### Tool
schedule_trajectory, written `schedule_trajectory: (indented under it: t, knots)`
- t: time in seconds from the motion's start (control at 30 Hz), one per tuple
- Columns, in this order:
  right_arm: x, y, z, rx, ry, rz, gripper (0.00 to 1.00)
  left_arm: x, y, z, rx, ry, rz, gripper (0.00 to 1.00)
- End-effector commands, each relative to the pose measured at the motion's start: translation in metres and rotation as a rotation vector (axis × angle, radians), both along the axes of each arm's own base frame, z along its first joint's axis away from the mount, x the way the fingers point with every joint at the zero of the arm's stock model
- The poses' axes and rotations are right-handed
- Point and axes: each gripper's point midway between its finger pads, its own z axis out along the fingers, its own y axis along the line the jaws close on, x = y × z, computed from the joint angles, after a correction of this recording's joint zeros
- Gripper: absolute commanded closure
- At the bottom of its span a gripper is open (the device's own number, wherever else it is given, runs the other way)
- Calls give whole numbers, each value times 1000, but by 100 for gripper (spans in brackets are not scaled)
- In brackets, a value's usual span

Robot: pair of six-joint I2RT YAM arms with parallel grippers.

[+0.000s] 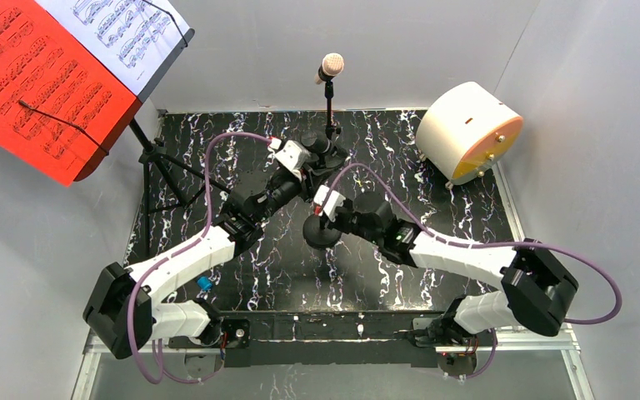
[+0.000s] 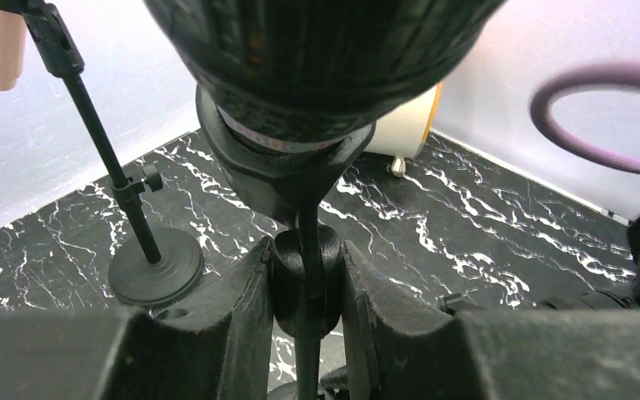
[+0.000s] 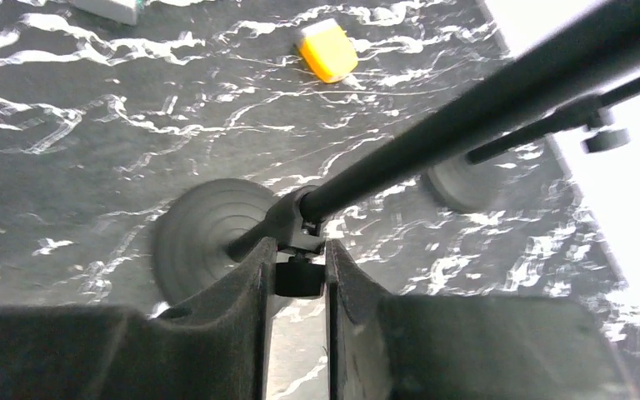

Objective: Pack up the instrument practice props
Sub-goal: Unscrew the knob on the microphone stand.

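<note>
Gripping state, left: the left gripper (image 2: 307, 287) is clenched on the clip joint (image 2: 304, 250) just under the black microphone (image 2: 317, 50); the pole runs down between its fingers.
Gripping state, right: the right gripper (image 3: 298, 275) is clenched on a small knob at the collar partway up the pole (image 3: 467, 108).
Location of held item: mid-table (image 1: 433, 217), between the two arms. Whether the round base rests on the surface or is raised cannot be told.
Items not yet packed: the beige-headed microphone (image 1: 331, 65) stands upright at the back. The music rack (image 1: 152, 154), carrying the red sheet (image 1: 33, 83) and white sheet (image 1: 133, 29), stands at the far left.
Hazard 1, opposing pull: both arms hold one rigid stand. Mismatched motion would likely bend the pole or wrench a joint apart.
Hazard 2, slip: the right grip bears on a small knob only. A sideways load could let it rotate or pop free, dropping the base end.
Hazard 3, collision: the beige-headed microphone's stand base (image 2: 154, 271) sits just beside the held stand. A swing toward the back could topple it.
Hazard 4, head release: tilting the stand may let the black microphone slide from its clip.
Hazard 5, bystander: the white cylinder (image 1: 467, 133) sits well apart at the right rear. A wide rightward sweep could strike it.
</note>
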Motion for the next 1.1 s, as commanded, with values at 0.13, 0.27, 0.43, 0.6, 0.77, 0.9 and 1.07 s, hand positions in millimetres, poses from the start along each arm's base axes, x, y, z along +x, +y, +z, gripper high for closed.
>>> schedule_trajectory:
  t: [0.13,0.27,0.43,0.6,0.77,0.9,1.07]
  knots:
    - [9,-19,-12,-464,-553,95,99,-4,-6,-18,39,93,-4,100]
    - [11,-19,-6,-552,-704,85,99,-3,-7,-21,39,105,-3,100]
    - [12,-17,6,-610,-883,69,99,-1,-7,-24,43,114,5,100]
    - [15,-15,13,-594,-929,35,99,0,-5,-24,43,114,11,100]
    - [13,-14,19,-432,-803,-30,86,1,-2,-23,50,106,25,100]
    - [3,-11,23,-226,-605,-66,66,2,0,-23,59,96,33,100]
    - [-12,-10,22,9,-320,-135,46,3,-1,-26,70,94,29,100]
